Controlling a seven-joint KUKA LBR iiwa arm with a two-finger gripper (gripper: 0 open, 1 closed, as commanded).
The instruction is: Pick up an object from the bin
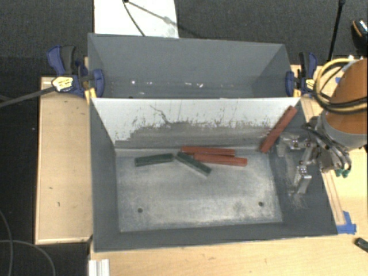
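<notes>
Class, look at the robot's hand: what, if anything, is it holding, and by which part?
Nothing is seen in the hand; it hangs by the bin's right wall, apart from the red stick leaning in the corner.

Dark grey carpet point(34, 16) all round on my feed. Pale wooden table point(230, 263) runs along the bottom edge. I see a white sheet point(109, 10) on the carpet at top. A black cable point(26, 95) comes in from the left and a second cable point(339, 16) drops down at top right. Light is flat and even.
</notes>
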